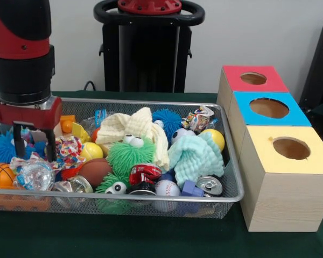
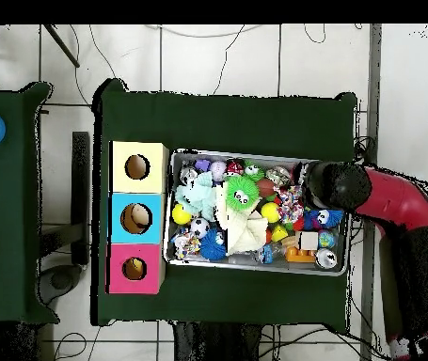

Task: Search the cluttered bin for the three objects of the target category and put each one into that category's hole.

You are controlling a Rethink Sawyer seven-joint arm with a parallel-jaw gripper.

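The silver wire-mesh bin lies on the green table, full of mixed small things. It also shows in the overhead view. My gripper is open at the bin's left end, its two black fingers reaching down among a blue fuzzy ball and a crinkled wrapper. It holds nothing that I can see. In the overhead view my arm's head covers the gripper. Three wooden boxes with round holes stand right of the bin: red-topped, blue-topped, yellow-topped.
In the bin lie a green fuzzy toy with eyes, a cream cloth, a mint cloth, a crushed red can, a baseball, a brown football, a small basketball and a silver can.
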